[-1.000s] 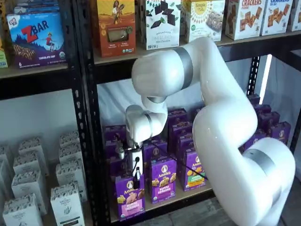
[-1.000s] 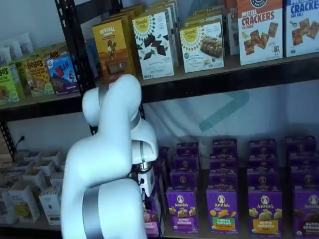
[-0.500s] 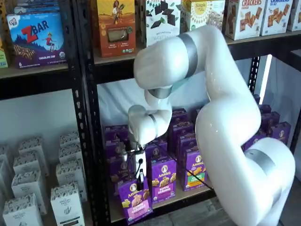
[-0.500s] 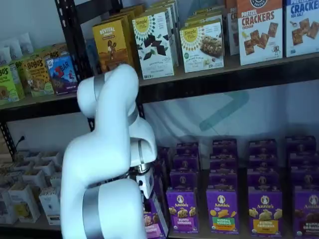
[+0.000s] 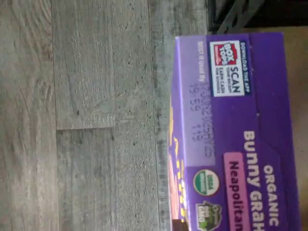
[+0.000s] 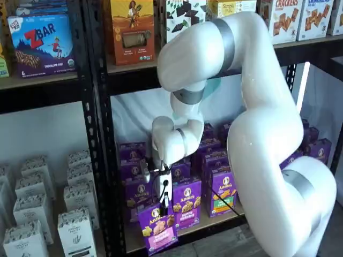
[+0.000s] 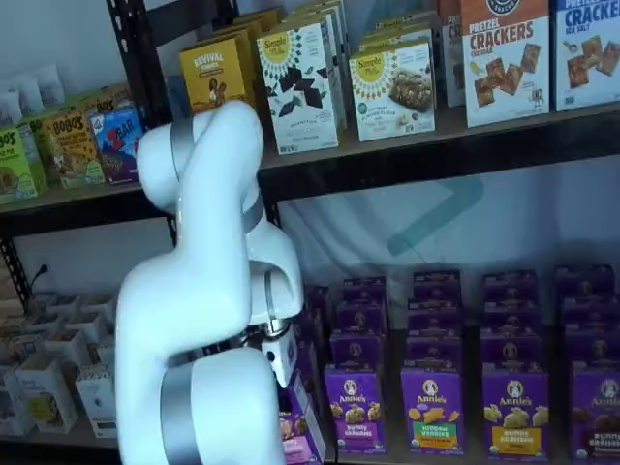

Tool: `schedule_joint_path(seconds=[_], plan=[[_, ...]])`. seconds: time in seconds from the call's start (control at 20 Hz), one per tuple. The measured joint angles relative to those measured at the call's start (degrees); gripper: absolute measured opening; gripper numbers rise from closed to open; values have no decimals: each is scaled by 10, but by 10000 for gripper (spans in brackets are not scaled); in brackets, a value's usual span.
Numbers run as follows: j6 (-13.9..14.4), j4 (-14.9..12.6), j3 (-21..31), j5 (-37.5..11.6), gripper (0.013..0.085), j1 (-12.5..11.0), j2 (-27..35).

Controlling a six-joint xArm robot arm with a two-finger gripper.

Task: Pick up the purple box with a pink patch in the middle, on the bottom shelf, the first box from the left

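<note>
The purple box (image 6: 157, 227), an Annie's carton with a pink panel low on its front, hangs tilted at the front left of the bottom shelf (image 6: 206, 225), past its black rail. My gripper (image 6: 162, 202) points down with its black fingers shut on the box's top edge. In a shelf view the white arm hides most of the purple box (image 7: 302, 433). The wrist view looks down on the top of the purple box (image 5: 231, 134), which carries a Box Tops label and a pink strip, with grey floor planks beside it.
Rows of other purple Annie's cartons (image 6: 186, 203) stand right beside and behind the held one. A black perforated upright (image 6: 104, 160) rises just left of it. White cartons (image 6: 75, 225) fill the bay further left. Orange and white cartons (image 6: 131, 29) sit on the higher shelf.
The purple box has come forward and up off the shelf's front edge and tilted, held in my gripper. The arm's elbow has risen higher.
</note>
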Motion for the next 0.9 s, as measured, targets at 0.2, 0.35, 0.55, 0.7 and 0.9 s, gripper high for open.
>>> schedule_joint_path(seconds=[0.2, 0.35, 0.55, 0.7, 0.9], plan=[[21, -23, 40, -8, 330, 0, -33], [42, -46, 73, -10, 330, -2, -60], [56, -63, 117, -7, 330, -4, -99], [43, -52, 157, -12, 330, -6, -135], [39, -55, 212, -11, 330, -13, -191]])
